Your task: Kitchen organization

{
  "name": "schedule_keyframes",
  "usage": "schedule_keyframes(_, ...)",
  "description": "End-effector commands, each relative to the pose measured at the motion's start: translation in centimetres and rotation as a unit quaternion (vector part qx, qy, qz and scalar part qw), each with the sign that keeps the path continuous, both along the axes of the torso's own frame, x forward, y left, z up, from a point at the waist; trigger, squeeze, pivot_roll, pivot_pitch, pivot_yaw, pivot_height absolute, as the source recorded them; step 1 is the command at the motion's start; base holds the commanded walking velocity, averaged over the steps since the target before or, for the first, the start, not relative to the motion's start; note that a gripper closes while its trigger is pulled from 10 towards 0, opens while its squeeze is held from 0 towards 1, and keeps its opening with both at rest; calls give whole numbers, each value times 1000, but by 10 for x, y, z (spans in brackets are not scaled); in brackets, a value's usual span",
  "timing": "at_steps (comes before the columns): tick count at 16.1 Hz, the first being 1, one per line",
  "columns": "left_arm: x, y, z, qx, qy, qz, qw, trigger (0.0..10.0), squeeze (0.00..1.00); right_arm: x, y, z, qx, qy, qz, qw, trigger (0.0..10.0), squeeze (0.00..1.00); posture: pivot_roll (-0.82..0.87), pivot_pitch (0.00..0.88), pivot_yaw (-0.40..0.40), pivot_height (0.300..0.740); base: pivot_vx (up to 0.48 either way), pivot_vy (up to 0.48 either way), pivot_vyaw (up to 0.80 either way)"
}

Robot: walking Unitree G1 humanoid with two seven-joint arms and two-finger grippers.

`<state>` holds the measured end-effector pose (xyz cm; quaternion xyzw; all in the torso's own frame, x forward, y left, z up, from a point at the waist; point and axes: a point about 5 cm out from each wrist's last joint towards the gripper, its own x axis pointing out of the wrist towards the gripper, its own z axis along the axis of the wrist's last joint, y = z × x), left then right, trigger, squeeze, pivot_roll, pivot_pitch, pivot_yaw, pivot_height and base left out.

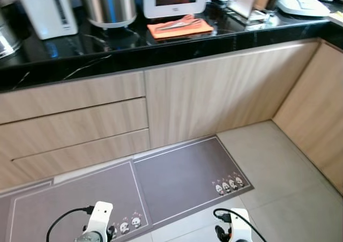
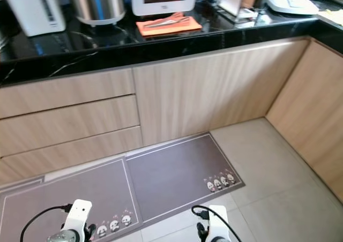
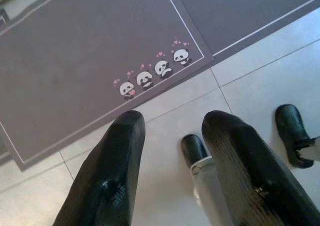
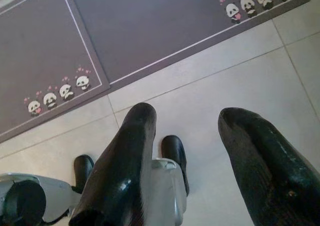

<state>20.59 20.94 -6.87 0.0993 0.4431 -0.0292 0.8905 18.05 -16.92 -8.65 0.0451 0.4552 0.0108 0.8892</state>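
Hanging idle over the floor tiles, left gripper [image 3: 172, 151] spread, empty; right gripper [image 4: 187, 146] same, since nothing is in reach. Task items sit up on the black countertop [image 1: 161, 44]: rice cooker [image 1: 108, 5], orange cloth [image 1: 179, 27] holding tongs [image 1: 181, 22].

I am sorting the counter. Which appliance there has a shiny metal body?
The round cooker, standing between the white kettle and the white screen unit. Its body is steel; the others are white plastic.

The bench [image 1: 107, 54] at the frame's top is glossy black stone with pale veins. Below it, the cabinet fronts [image 1: 214, 92] look like matt light wood. The rice cooker [image 1: 109, 5] is brushed metal, the orange cloth [image 1: 179, 28] soft, the floor mats [image 1: 177, 178] matt grey fabric, and the floor tiles [image 1: 278, 167] smooth.
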Motion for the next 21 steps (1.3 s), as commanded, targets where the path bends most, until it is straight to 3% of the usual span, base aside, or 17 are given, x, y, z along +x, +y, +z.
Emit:
schedule_keyframes(1, -5, 1, -3, 14, 21, -21, 999, 10000, 0, -1, -1, 0, -3, 5, -1, 1000, 10000, 0, -22, 0, 8, 740, 0, -315, -800)
schedule_keyframes(12, -5, -2, -4, 11, 24, -11, 1000, 10000, 0, -11, -6, -4, -5, 7, 1, 1000, 10000, 0, -27, 0, 5, 740, 0, -61, -800)
schedule_keyframes(21, -3, -7, -3, 12, 20, -24, 999, 10000, 0, -2, 3, -1, -3, -2, 7, 1000, 10000, 0, -25, 0, 2, 740, 0, -95, -800)
